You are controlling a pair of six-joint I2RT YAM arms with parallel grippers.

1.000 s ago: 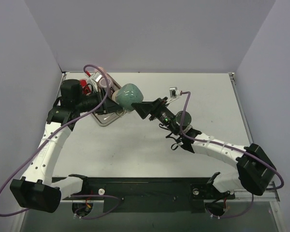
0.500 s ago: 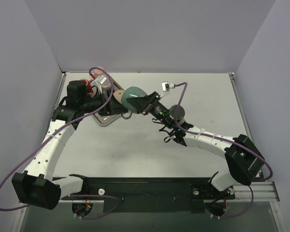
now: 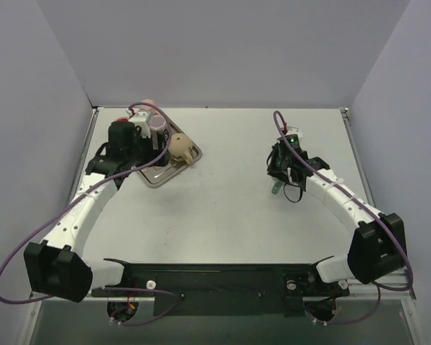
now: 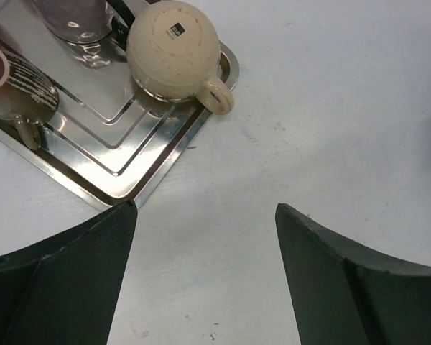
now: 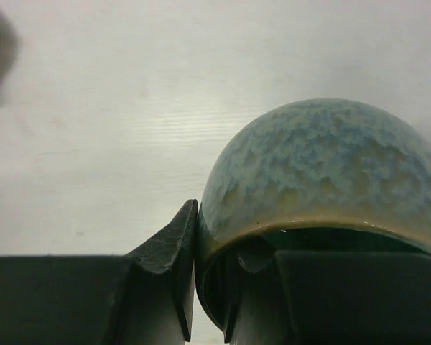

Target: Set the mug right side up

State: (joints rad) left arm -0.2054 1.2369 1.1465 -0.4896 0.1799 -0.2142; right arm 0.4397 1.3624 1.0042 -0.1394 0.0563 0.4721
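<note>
The green-blue mug [image 5: 323,172] is held by the right claw [image 5: 205,280] over the far right part of the desk [image 3: 223,208], well apart from the tray [image 4: 93,183] at the far left. In the right wrist view its open mouth is turned back toward the claw, while its rounded, closed end points away, toward the desk surface beyond it. Its long axis is thus laid roughly along the line of the fingers. No handle can be made out in that view. The right claw is closed narrowly on the rim wall, one finger pressed against the outside and the other set inside the mouth. Whether the mug's bottom touches the desk cannot be told, and in the top view the mug is largely hidden beneath the wrist. The right arm is seen stretched forward from its base, the forearm angled inward and the wrist bent downward over the desk. The left arm is reached toward the far left corner, its wrist hanging over the near edge of the tray. The left claw [image 4: 205,215] is spread wide and holds nothing, with bare desk showing between its fingers. On the tray a beige mug [image 4: 174,47] is stood mouth down, its handle pointed toward the tray's edge. A striped cup [image 4: 18,83] is laid on its side near it, and a glass [image 4: 75,18] is stood further back.
</note>
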